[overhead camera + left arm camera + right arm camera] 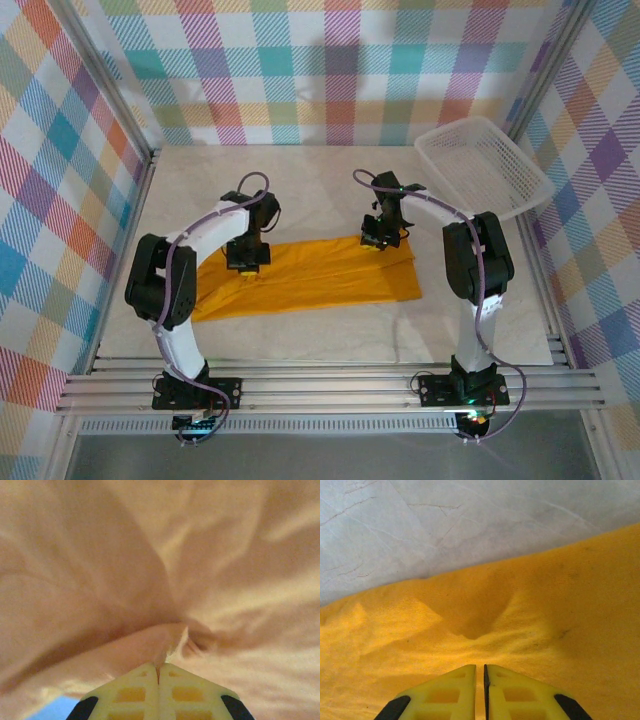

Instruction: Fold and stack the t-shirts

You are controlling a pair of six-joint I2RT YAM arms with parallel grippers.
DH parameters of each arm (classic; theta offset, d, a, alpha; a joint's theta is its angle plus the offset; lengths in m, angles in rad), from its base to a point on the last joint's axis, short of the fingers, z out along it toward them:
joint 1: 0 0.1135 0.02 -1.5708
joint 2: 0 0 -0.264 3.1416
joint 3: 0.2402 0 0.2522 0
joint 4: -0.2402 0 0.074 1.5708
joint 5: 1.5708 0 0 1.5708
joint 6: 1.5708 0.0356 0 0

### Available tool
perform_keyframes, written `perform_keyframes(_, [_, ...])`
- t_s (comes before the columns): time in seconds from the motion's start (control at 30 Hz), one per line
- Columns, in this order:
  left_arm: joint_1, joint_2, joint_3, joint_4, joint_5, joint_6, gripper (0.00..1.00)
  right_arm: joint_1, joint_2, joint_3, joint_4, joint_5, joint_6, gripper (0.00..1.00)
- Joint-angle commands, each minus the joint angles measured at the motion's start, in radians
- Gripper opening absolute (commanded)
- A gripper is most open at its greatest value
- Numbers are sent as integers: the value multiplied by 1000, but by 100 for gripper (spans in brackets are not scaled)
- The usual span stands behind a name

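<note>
T-shirt, mustard-orange, lies spread in a wide band on the bench between the arms, well apart from the white mesh basket at the far right corner. Left fingers are clamped together on a pinched ridge of its cloth, and right fingers stand drawn to a thin slit with cloth puckering toward them, apparently nipping it too. Gripping two points on the cloth probably serves to lift it evenly for a fold.
</note>
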Motion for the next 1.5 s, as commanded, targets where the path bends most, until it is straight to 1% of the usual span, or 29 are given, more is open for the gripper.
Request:
perform_keyframes(0.0, [-28,-33,27,-128,103,-96,0,-4,-32,24,-23,1,7,13])
perform_keyframes(0.07, [-35,-16,39,-144,136,-129,0,-4,-29,21,-22,-1,5,13])
perform_keyframes(0.13, [-41,14,67,-179,141,-143,0,-4,-27,16,-22,-1,4,13])
perform_keyframes(0.27, [-60,93,129,-257,141,-122,0,-5,-32,2,-19,-4,3,13])
perform_keyframes(0.47, [-75,146,134,-255,194,-107,0,-4,-30,-6,-25,-6,0,13])
perform_keyframes(0.5, [-76,149,141,-263,183,-107,5,-4,-28,-3,-28,-4,-1,14])
perform_keyframes(0.53, [-76,147,148,-271,172,-106,14,-5,-25,-1,-31,-2,-2,15])
perform_keyframes(0.6, [-75,137,172,-299,125,-99,34,-4,-21,9,-41,9,-11,19])
perform_keyframes(0.63, [-70,131,184,-312,100,-100,41,-4,-19,17,-46,14,-14,20])
perform_keyframes(0.67, [-60,118,195,-318,74,-100,47,-3,-13,28,-48,17,-20,21])
perform_keyframes(0.7, [-39,105,202,-315,59,-105,49,0,-7,41,-53,21,-27,22])
perform_keyframes(0.77, [17,82,209,-286,55,-117,50,9,13,64,-59,24,-36,25])
perform_keyframes(0.87, [132,83,209,-199,83,-140,49,23,75,104,-77,11,-30,25])
perform_keyframes(0.97, [239,151,207,-129,109,-153,47,25,124,129,-97,38,-6,24])
perform_keyframes(1.07, [302,220,227,-86,74,-143,45,13,164,176,-127,94,-3,23])
perform_keyframes(1.1, [320,251,240,-79,91,-135,45,2,184,207,-153,109,-4,23])
perform_keyframes(1.27, [329,400,370,-44,204,-107,45,-57,291,369,-255,128,-27,23])
perform_keyframes(1.4, [329,524,542,-32,234,-92,48,-108,403,555,-317,80,-57,24])
perform_keyframes(1.47, [325,542,604,-10,237,-83,50,-125,463,665,-356,66,-75,24])
